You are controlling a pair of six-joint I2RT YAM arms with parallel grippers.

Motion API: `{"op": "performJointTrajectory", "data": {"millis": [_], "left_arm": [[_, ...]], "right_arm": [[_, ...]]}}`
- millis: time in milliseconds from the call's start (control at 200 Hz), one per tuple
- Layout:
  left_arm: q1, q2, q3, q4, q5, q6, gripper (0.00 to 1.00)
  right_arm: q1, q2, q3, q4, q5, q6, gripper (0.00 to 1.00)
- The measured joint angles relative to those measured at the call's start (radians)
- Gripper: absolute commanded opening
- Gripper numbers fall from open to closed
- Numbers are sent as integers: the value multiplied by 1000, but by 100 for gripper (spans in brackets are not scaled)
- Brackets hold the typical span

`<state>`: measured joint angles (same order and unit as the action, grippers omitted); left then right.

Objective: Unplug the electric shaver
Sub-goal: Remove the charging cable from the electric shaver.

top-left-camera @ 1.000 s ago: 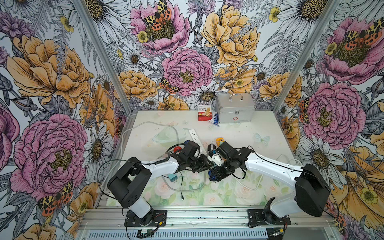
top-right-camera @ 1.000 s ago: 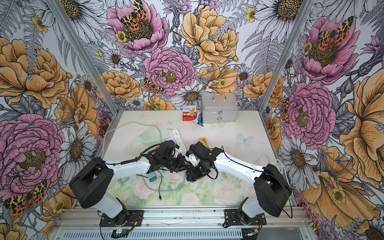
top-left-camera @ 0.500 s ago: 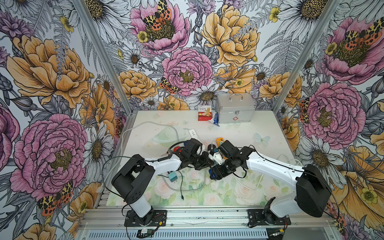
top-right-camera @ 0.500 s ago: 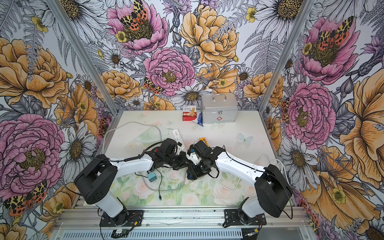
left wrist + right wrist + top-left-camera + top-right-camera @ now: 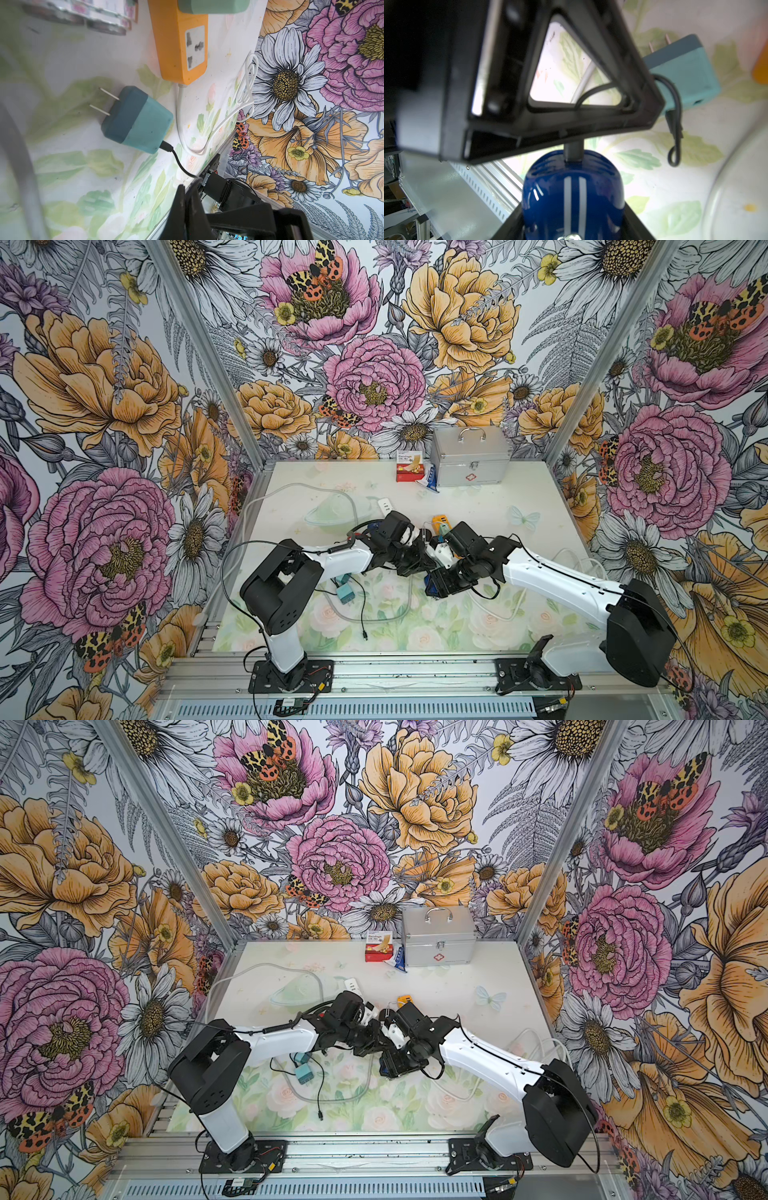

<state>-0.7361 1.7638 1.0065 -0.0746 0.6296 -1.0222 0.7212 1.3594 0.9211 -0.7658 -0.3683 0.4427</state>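
**Item inspected:** the glossy blue electric shaver [image 5: 571, 197] with pale stripes.

**Top views:** In both, the shaver appears only as a blue sliver just below the centre of the frame. The two arms meet there over the floral-printed bench [image 5: 478, 506] and cover most of the shaver.

**Right wrist view:** This view supplies the detail. The right end effector [image 5: 572, 222] clasps the shaver body between its fingers. A black cable connector [image 5: 572, 152] stands in the shaver's end, directly under a finger of the left end effector [image 5: 188, 197].

**Left wrist view:**
- The left end effector's fingers are pressed together, pinching the thin black cable [image 5: 180, 166].
- The cable runs from the teal two-prong wall adapter [image 5: 137, 120].
- The adapter lies flat on the bench with its prongs bare, near the orange power strip [image 5: 178, 41] but not touching it.

**Limits of the top views:** The arms hide the adapter in them, and they are too coarse to resolve the connector.
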Motion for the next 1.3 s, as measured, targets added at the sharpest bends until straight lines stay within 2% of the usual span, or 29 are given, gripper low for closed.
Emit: {"op": "performJointTrajectory", "data": {"millis": [445, 796, 1301], "left_arm": [[-5, 90, 104, -87, 62, 39, 0], [-8, 110, 122, -154, 98, 80, 0], [1, 112, 128, -184, 97, 103, 0]], "right_arm": [[20, -48, -11, -29, 90, 29, 25], [79, -48, -11, -51, 156, 10, 21], [93, -50, -16, -32, 167, 37, 18]]}}
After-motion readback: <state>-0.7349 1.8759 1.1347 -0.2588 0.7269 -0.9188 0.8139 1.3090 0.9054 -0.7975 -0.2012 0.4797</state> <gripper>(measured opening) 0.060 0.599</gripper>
